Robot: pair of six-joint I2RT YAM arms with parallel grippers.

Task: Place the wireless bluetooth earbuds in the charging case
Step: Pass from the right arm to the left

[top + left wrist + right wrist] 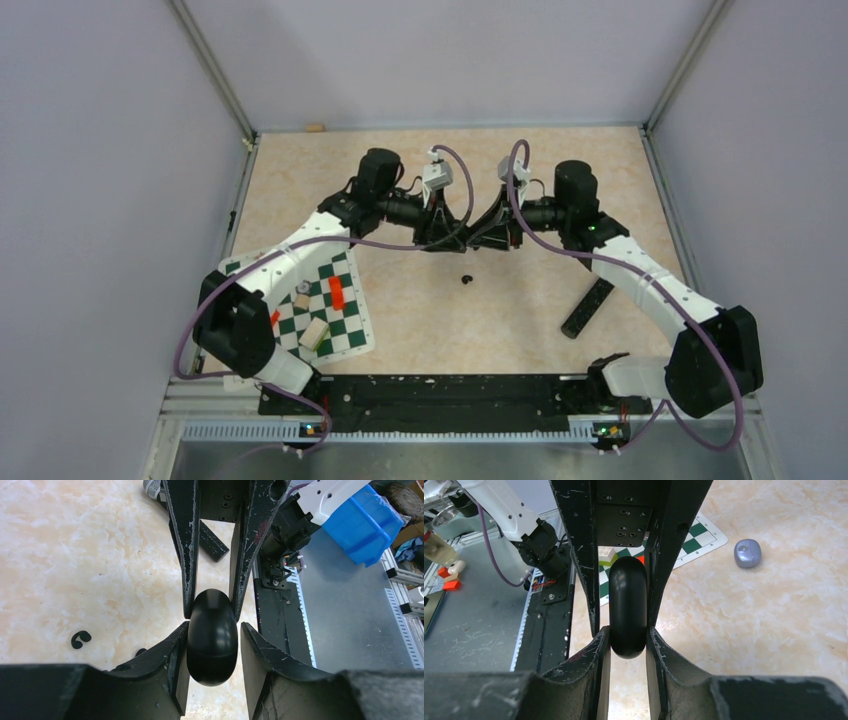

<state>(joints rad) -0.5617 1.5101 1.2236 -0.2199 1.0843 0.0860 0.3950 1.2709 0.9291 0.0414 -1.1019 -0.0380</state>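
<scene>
A small bluish-lavender pebble-shaped case [747, 553] lies shut on the table beyond the chess mat's corner, apart from both grippers. No pale lilac earbuds are in view. Both grippers meet mid-table around a glossy black egg-shaped shell [212, 635] with a seam round it, held above the table. My right gripper [626, 632] is shut on the shell [626, 610], both fingers touching. My left gripper [212, 630] straddles it from the opposite side; one finger touches and a thin gap shows at the other. In the top view the left gripper [445, 235] and right gripper [492, 235] hide the shell.
A tiny black curled piece [466, 278] lies on the table below the grippers, also in the left wrist view [80, 639]. A long black cylinder [588, 307] lies at right. A green-white chess mat [345, 325] with red and wooden blocks lies at left. A blue bin [365, 520] stands off the table.
</scene>
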